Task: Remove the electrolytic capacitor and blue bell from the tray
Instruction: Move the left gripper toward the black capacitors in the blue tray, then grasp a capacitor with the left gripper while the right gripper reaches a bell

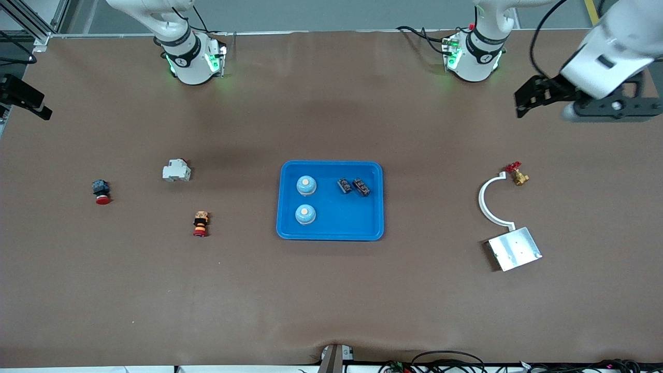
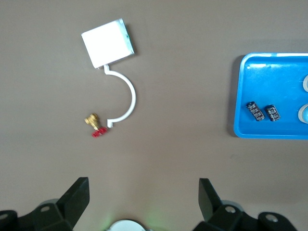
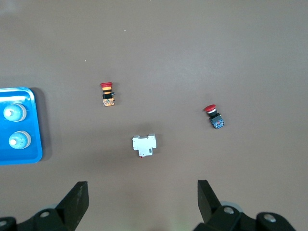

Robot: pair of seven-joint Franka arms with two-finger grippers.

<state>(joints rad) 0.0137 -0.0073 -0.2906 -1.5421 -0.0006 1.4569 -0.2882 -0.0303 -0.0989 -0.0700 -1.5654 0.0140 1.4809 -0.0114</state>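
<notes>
Lowest in the front view, so nearest that camera, lies the silver metal plate (image 1: 515,248), toward the left arm's end of the table.

Both grippers stand with jaws wide and nothing between them. The left gripper (image 2: 143,192) hangs over bare table at the left arm's end; its wrist view looks down on the plate, a white curved bracket (image 2: 126,96) touching it, and a small brass valve with a red handle (image 2: 95,126) just beside the bracket's free end. The right gripper (image 3: 142,192) is partly visible at the edge of the front view; its wrist view shows it over the right arm's end of the table, above a white breaker-like block (image 3: 145,145), a red-capped button with orange bands (image 3: 108,94) and a second red-capped button on a dark body (image 3: 213,117).

By the look of things nothing has been removed yet. The blue tray (image 1: 331,234) sits mid-table with its long axis running between the two arms' ends. Inside it two blue bells (image 1: 306,185) stand upright, domes up, one nearer the front camera than the other, on the side toward the right arm. Two dark electrolytic capacitors (image 1: 353,186) lie on their sides, just beside each other, in the tray's corner farther from the camera toward the left arm, their long axes slanted diagonally and roughly parallel. Whether their leads show cannot be told. A capacitor and a bell remain to be lifted out.
</notes>
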